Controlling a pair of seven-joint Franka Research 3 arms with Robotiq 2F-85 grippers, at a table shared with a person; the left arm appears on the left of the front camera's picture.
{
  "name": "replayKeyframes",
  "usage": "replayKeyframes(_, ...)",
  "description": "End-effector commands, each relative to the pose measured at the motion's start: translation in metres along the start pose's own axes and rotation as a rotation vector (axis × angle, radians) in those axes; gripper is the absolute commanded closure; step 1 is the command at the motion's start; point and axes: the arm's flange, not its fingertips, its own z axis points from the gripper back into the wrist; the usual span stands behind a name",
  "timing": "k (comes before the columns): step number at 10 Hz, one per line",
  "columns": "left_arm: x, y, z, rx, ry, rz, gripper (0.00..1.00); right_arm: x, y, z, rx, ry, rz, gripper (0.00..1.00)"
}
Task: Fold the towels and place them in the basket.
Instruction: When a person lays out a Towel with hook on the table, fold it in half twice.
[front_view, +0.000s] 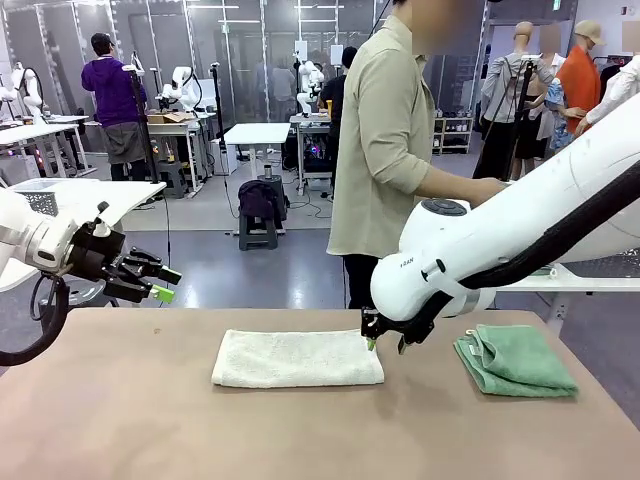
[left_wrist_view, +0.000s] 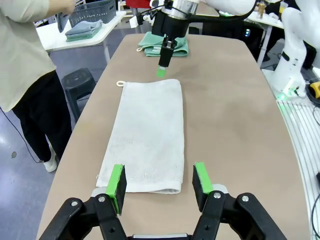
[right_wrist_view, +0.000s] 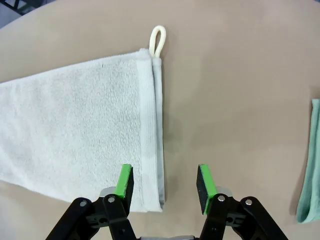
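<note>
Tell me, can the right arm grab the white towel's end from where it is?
Probably yes. The right gripper hangs open just above the white towel, over its near corner, and nothing lies between them. The green towel sits off to the side.

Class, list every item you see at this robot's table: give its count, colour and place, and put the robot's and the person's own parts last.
Cream white towel: one, cream white, folded into a long strip at the middle of the table, its corner loop at the right arm's end.
Mint green towel: one, mint green, folded, on the table on the robot's right.
Table: one, brown.
Basket: one, dark grey, on a white side table beyond the person.
Left gripper: one, black with green pads, jaws open, raised above the table's left edge.
Right gripper: one, black with green pads, jaws open, low over the cream towel's right end.
Person: one, beige shirt, standing at the far side.
</note>
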Motion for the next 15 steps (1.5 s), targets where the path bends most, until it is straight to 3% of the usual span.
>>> replayKeyframes(1, 0.001, -0.001, 0.001, 0.0, -0.001, -0.003, 0.31, 0.01, 0.019, -0.01, -0.032, -0.019, -0.051, 0.35)
replayKeyframes(11, 0.001, -0.001, 0.001, 0.0, -0.001, -0.003, 0.31, 0.018, 0.038, -0.038, -0.082, 0.011, -0.086, 0.35)
replayKeyframes(15, 0.001, -0.001, 0.001, 0.0, -0.001, -0.003, 0.31, 0.017, 0.04, -0.047, -0.097, 0.029, -0.08, 0.74)
